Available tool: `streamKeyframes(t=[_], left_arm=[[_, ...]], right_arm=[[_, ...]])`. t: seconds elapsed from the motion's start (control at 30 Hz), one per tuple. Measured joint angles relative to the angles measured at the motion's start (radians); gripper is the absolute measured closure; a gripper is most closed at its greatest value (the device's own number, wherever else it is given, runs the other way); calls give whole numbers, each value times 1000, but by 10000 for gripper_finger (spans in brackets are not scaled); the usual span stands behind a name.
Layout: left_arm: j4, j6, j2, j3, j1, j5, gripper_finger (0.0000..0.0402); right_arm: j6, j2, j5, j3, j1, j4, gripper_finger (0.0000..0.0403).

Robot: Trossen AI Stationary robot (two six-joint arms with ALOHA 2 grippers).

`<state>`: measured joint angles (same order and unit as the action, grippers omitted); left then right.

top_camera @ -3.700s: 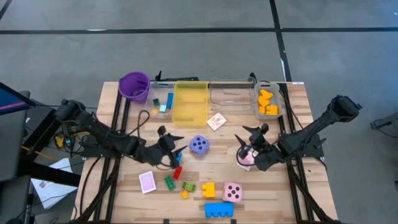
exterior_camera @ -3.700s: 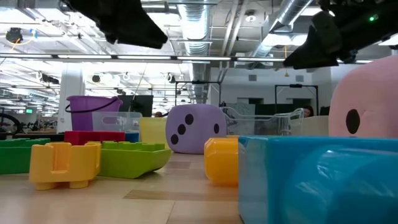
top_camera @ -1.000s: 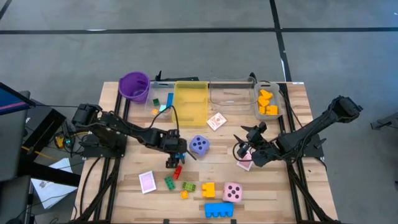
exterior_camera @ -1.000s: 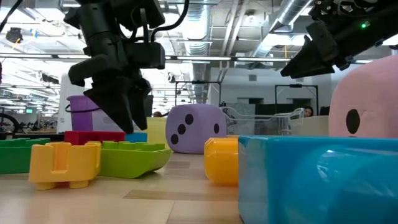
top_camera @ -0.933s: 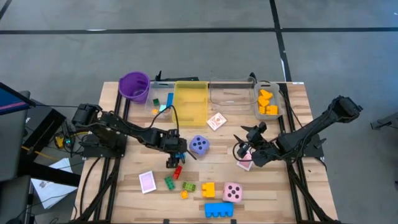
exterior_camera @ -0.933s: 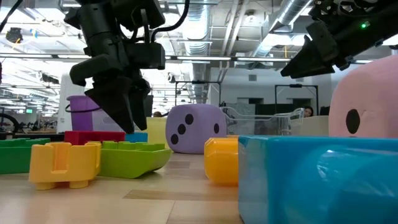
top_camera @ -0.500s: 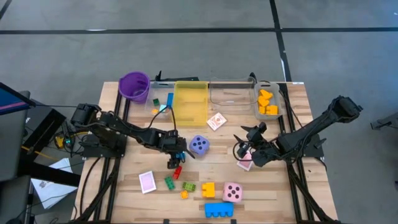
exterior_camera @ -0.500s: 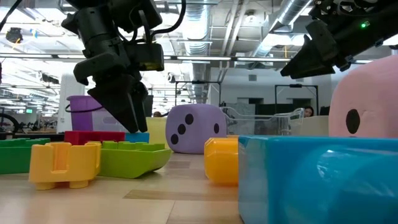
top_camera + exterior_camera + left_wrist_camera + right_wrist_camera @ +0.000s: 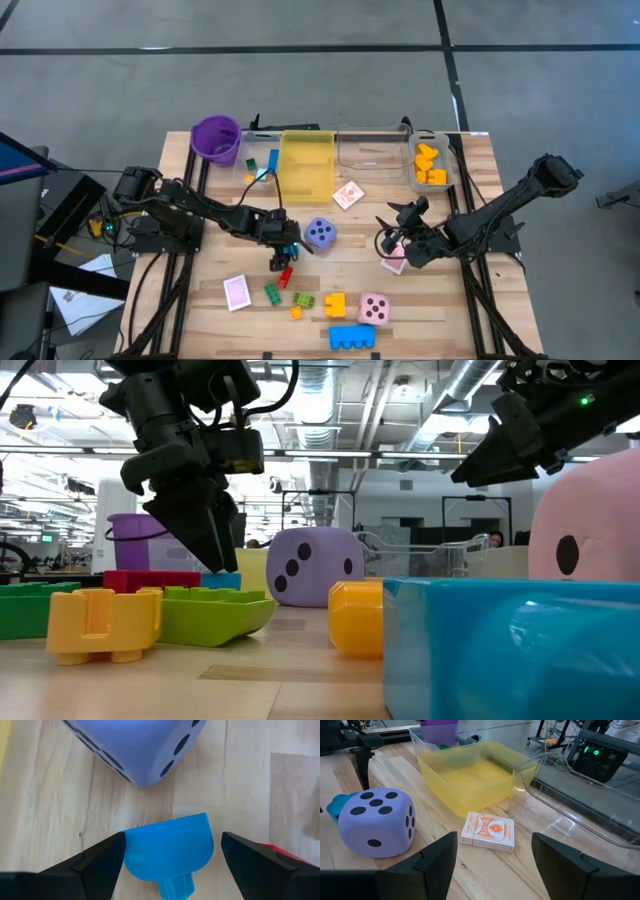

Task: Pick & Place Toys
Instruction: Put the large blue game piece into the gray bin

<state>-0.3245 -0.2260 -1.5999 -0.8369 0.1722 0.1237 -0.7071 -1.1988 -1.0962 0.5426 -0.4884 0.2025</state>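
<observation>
My left gripper (image 9: 284, 250) is open, low over the table, and points down. Its fingers stand on either side of a small blue brick (image 9: 167, 851) that lies on the wood beside the purple die (image 9: 320, 234). One finger (image 9: 102, 862) stands right at the brick's edge; I cannot tell whether it touches. A red brick (image 9: 285, 275) lies just nearer. My right gripper (image 9: 395, 240) is open and empty above a pink card (image 9: 396, 263). The pink die (image 9: 374, 308), the yellow brick (image 9: 335, 304), the green bricks (image 9: 304, 299) and the large blue brick (image 9: 352, 337) lie near the front edge.
Along the far edge stand a purple cup (image 9: 216, 138), a clear bin with bricks (image 9: 258, 162), a yellow bin (image 9: 306, 163), a clear bin (image 9: 370, 150) and a small bin of orange bricks (image 9: 430, 165). A card deck (image 9: 348, 195) lies before them. A pink card (image 9: 236, 292) lies at front left.
My left gripper has come down over the small blue brick. The brick and the other toys have kept their places.
</observation>
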Motion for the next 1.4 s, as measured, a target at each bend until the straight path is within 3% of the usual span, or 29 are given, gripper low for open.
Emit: streamKeyframes(t=[0.5,0.93,1.4], left_arm=[[-13,-215,158,1,0,-2,80],[-27,-221,216,0,18,0,78],[-42,-222,215,0,30,18,6]], right_arm=[[-1,0,50,-1,0,13,154],[-3,0,52,-10,0,6,154],[0,0,52,-10,0,6,154]])
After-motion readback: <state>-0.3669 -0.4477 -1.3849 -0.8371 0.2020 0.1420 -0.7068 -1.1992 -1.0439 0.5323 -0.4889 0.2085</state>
